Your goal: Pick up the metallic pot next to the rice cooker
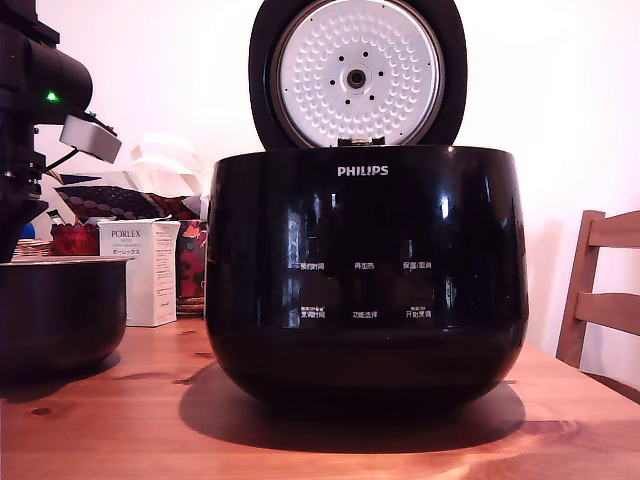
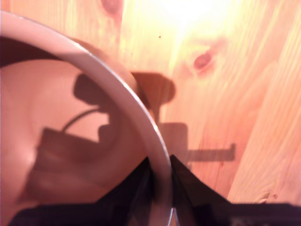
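Note:
The metallic pot [image 1: 60, 315], dark with a thin lighter rim, stands on the wooden table at the exterior view's left, cut off by the frame edge. To its right is the rice cooker [image 1: 365, 290], large, glossy black, marked PHILIPS, with its lid [image 1: 357, 72] raised. The black arm [image 1: 30, 90] hangs above the pot at the upper left. In the wrist view my gripper [image 2: 161, 188] straddles the pot's rim [image 2: 117, 84], one dark finger [image 2: 136, 188] inside the pot and the other outside, both pressed against the rim. The pot's inside looks empty.
A white PORLEX box [image 1: 140, 270] and patterned clutter [image 1: 110, 205] stand behind the pot. A wooden chair [image 1: 605, 290] is at the exterior view's right. Bare wooden table [image 1: 300, 445] lies in front of the cooker.

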